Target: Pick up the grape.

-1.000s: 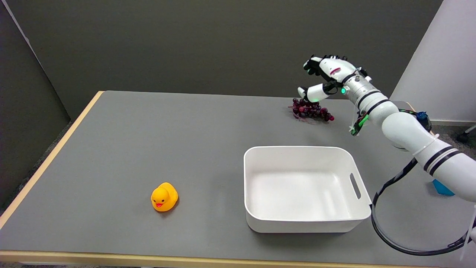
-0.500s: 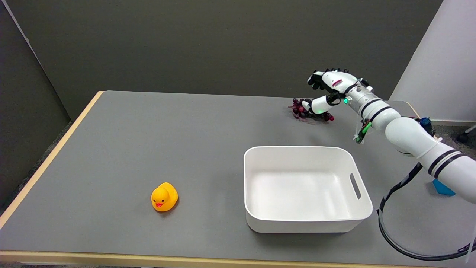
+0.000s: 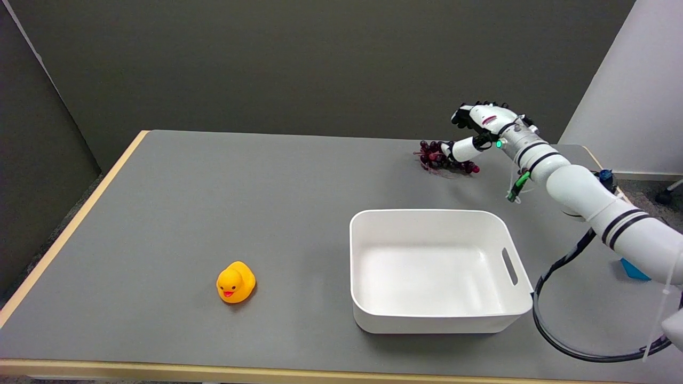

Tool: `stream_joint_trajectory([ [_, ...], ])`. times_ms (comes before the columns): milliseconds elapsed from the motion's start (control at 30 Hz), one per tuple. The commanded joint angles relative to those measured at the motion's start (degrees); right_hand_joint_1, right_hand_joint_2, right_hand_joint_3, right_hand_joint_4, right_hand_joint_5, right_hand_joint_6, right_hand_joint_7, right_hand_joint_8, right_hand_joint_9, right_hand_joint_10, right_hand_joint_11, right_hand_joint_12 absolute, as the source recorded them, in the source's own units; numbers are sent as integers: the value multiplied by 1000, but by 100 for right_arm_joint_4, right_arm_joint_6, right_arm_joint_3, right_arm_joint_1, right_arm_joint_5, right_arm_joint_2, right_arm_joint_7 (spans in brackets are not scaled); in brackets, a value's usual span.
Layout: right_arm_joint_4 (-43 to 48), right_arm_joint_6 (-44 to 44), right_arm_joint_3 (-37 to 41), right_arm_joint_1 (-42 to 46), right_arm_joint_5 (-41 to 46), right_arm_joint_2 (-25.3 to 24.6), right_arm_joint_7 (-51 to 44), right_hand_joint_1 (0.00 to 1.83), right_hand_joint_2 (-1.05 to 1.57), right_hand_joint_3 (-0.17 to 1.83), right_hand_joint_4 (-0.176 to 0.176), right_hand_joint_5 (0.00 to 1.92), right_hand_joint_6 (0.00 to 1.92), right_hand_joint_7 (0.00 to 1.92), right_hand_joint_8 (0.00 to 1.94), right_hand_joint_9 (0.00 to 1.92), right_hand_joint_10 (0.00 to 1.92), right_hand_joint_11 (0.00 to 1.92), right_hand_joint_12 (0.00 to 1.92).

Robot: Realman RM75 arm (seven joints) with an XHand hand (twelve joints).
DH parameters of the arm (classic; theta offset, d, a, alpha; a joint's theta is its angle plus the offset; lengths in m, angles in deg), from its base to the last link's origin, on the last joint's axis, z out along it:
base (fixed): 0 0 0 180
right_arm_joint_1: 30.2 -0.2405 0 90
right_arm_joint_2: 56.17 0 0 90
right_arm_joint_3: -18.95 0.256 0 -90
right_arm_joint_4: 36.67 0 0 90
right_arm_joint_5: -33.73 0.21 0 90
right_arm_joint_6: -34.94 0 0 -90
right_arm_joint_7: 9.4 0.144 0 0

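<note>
right hand (image 3: 476, 129) over the grape (image 3: 438, 160), thumb touching it.

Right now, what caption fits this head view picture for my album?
Robot's right hand reaches the purple grape bunch behind a white bin, toy duck nearby.

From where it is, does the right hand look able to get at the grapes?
Probably yes. The right hand is already at the grapes, thumb against the bunch, fingers spread above. Nothing lies between them; the white bin sits nearer the camera.
</note>
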Motion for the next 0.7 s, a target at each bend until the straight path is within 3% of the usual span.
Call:
stream_joint_trajectory([
  [33, -1471, -52, -408, -813, 3, -665, -24, 641, 597, 893, -87, 316, 602, 445, 585, 300, 1013, 116, 1365],
  [700, -2566, 4, -688, -1508, 9, -1263, 10, 640, 596, 899, -71, 301, 575, 428, 552, 283, 970, 90, 1333],
])
